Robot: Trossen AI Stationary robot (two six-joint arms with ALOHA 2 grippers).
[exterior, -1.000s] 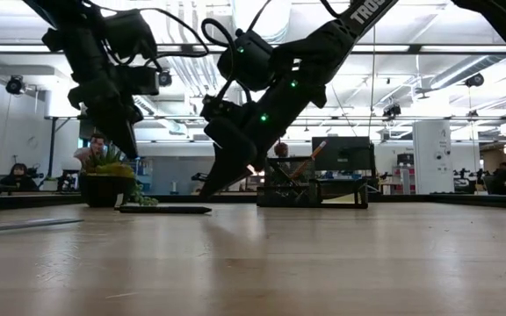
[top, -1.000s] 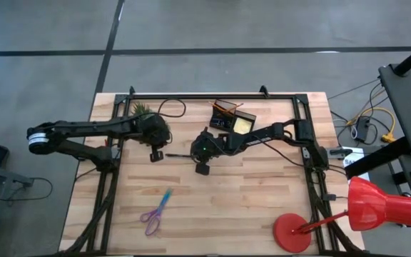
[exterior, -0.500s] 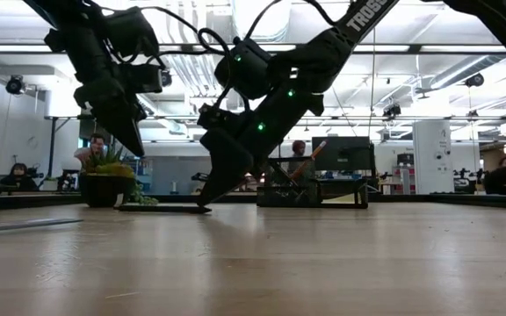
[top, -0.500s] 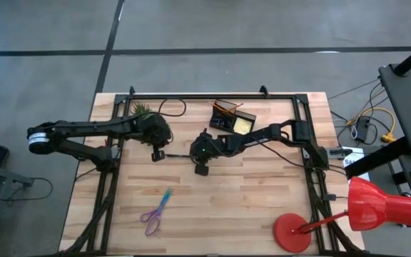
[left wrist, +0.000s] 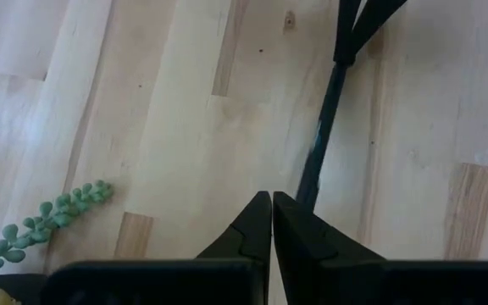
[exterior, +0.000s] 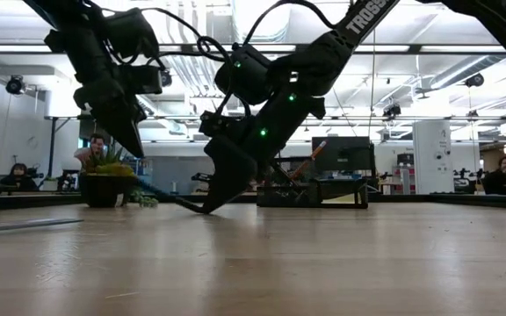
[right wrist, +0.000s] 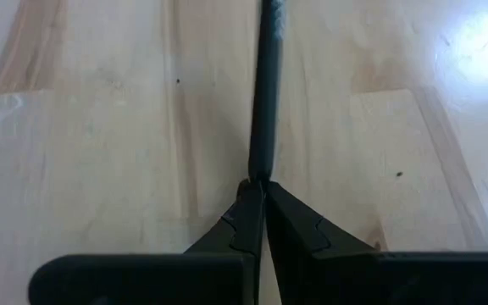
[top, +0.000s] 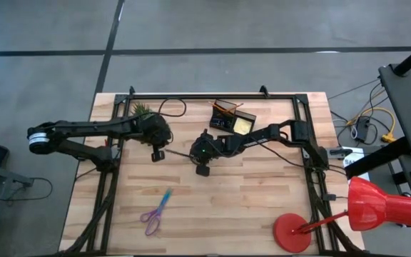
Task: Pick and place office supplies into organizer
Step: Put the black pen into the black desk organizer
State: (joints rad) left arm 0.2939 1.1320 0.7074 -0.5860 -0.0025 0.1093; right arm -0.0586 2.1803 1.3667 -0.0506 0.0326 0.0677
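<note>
A thin black pen (top: 179,154) lies between my two grippers at mid-table. My right gripper (top: 194,155) is shut on the end nearest it; in the low view the pen (exterior: 169,197) slants, its free end raised. My left gripper (left wrist: 271,196) is shut and hovers at the pen's (left wrist: 322,127) free end. The black organizer (top: 232,120) stands near the far edge, holding orange pencils and a yellow sticky-note pad (top: 243,126). Purple-handled scissors (top: 155,212) lie flat near the near edge. My right gripper pinches the pen's end (right wrist: 260,169) between its two fingertips (right wrist: 242,212), slanting down from the table's right and lying along the pen. The held end is at the table (exterior: 206,209); the rest slants up toward the left. My left gripper: I cannot tell whether it touches the pen.
A small green potted plant (top: 141,109) stands by the far left corner, behind my left gripper. A red desk lamp (top: 366,208) sits at the near right corner. Bare wood (top: 248,200) lies between the scissors and the lamp. People sit in the room beyond.
My right gripper has come down toward the table onto the pen's end. The pen, which lay flat, now slants: the end at my right gripper stays low and the free end near my left gripper has tipped up.
</note>
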